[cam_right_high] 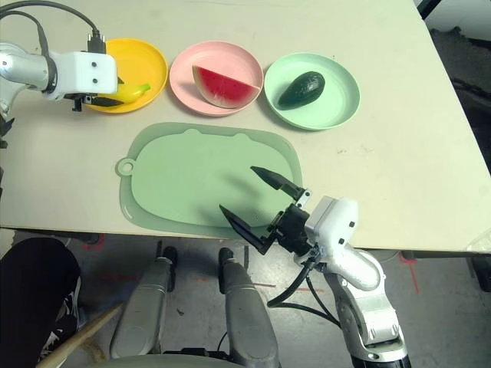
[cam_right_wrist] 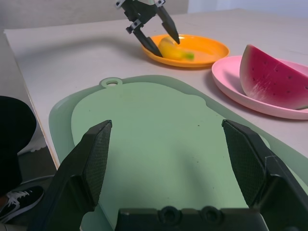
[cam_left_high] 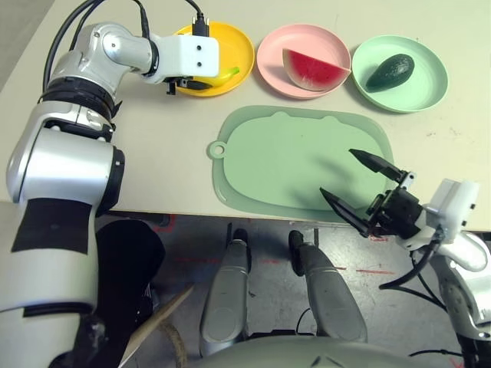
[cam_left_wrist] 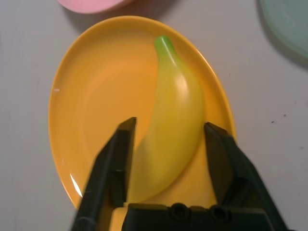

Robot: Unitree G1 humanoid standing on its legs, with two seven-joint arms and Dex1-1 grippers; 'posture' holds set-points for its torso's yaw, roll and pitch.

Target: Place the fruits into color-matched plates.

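- Banana [cam_left_wrist: 168,120]: lying in the yellow plate [cam_left_high: 235,47], green tip toward the pink plate's side in the left wrist view.
- Left fingers [cam_left_wrist: 168,122]: parted, one on either side of the banana. Gap on the inner side of one finger; the other is close to the fruit, contact uncertain. No firm grip visible.
- Wedge [cam_right_high: 224,87]: in the pink plate [cam_right_high: 184,74], red flesh showing, rind along one edge.
- Avocado [cam_right_high: 301,90]: in the green plate [cam_right_high: 340,93], lying on its side.
- Plates: in a row along the far part of the worktop [cam_right_high: 414,169]; yellow at the robot's left, pink between, green at the right.
- Mat [cam_left_high: 299,157]: pale green, flat on the worktop, nearer the robot than the plates; ring-shaped tab at its left end.
- Right fingers [cam_right_wrist: 167,122]: spread wide, above the mat, holding nothing.
- Person's leg [cam_right_high: 34,284]: dark-clothed, beside the worktop at the robot's left; dark shoe with pale laces [cam_right_wrist: 21,202].
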